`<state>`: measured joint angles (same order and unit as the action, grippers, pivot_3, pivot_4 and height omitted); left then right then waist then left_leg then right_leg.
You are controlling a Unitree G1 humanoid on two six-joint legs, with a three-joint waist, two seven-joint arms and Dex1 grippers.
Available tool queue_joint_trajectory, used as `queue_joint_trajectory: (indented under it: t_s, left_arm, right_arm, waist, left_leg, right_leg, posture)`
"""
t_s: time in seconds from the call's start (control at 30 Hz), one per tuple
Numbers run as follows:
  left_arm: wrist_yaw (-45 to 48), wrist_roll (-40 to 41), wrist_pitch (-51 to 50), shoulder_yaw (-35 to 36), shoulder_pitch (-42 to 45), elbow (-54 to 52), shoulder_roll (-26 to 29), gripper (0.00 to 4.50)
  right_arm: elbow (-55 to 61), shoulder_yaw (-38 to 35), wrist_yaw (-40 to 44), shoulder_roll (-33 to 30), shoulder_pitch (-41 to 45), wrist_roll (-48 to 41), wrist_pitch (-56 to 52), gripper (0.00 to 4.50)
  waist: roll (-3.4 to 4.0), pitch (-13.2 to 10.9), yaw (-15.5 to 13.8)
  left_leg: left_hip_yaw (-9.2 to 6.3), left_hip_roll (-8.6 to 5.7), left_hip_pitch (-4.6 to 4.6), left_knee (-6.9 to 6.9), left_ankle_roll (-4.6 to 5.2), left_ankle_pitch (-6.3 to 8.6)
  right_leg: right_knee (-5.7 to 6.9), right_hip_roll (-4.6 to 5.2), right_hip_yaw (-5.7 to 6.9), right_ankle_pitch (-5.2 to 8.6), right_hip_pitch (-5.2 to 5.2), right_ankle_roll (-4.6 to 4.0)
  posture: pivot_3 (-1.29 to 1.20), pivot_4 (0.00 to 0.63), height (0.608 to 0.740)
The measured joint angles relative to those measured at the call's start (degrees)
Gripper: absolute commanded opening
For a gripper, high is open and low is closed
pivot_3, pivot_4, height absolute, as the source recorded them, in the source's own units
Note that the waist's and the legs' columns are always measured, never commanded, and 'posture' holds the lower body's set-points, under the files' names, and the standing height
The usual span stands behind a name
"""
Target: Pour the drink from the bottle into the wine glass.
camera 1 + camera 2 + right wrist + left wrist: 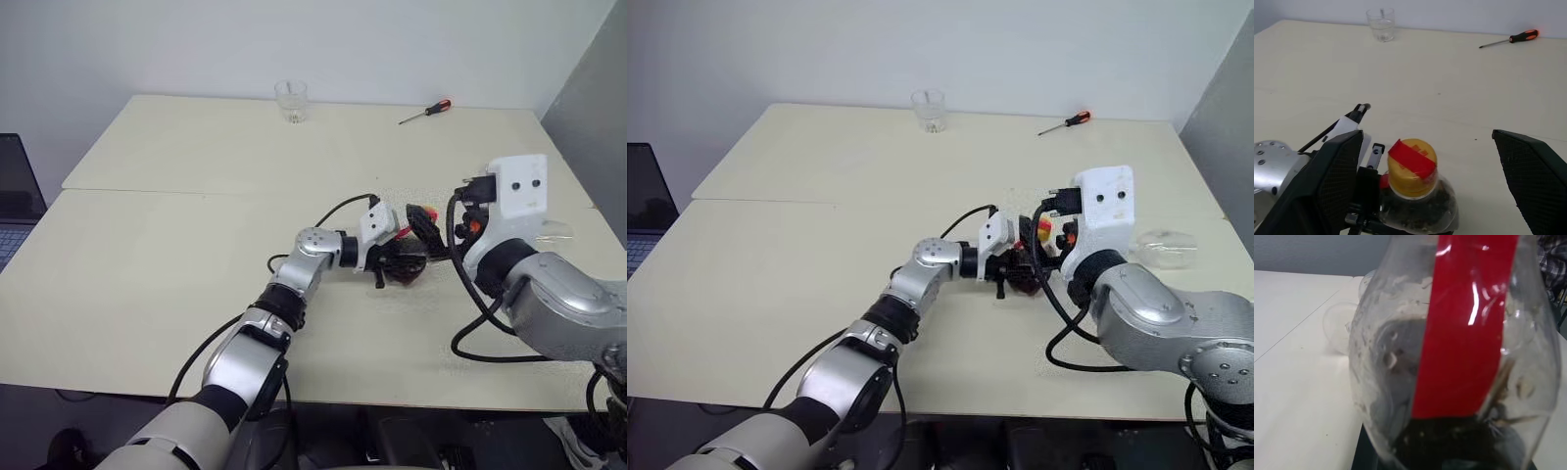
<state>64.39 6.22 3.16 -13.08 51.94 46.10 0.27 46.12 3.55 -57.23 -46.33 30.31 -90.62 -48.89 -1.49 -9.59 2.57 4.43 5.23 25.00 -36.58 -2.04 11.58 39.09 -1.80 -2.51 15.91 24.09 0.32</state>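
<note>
- Left gripper (397, 257) is clamped on the bottle (1418, 198), above the table (176, 255) centre-right; yellow cap (1411, 166) still on, dark drink (1449, 443) inside.
- Right gripper (1432, 161): fingers wide apart, w/ cap between them, not touching.
- Wine glass (1168, 247) lies on its side, just right of right arm.
- Empty tumbler (291, 100) at far edge.

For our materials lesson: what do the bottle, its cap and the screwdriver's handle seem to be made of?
Bottle: clear glossy plastic, probably; see-through, with bright glints.
Cap: yellow matt plastic, apparently, crossed by red tape.
Screwdriver: handle looks like orange and black plastic or rubber.
</note>
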Motion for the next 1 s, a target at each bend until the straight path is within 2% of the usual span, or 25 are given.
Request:
queue_joint_trajectory:
  t_s: [0.5,1.0]
  left_arm:
    - [-0.7,0.0,0.0,0.0,0.0,-0.5,0.3,0.74]
    - [-1.2,0.1,-0.5,0.1,-0.7,-2.5,0.8,0.74]
  right_arm:
    - [-6.1,2.3,5.4,11.8,0.2,11.2,0.9,4.5]
    - [-9.4,1.2,11.3,18.7,-0.1,20.8,-0.4,4.5]
  waist:
    - [0.01,0.0,-0.5]
    - [0.02,0.0,-0.7]
  left_leg:
    - [0.16,0.09,0.0,-0.01,0.0,0.0]
    - [0.19,0.13,0.0,-0.02,0.0,0.0]
  right_leg:
    - [0.01,-0.02,-0.02,0.0,0.01,0.0]
    - [0.01,-0.04,-0.01,0.0,0.01,0.0]
  posture:
    - [0.0,0.15,0.74]
    - [0.0,0.15,0.74]
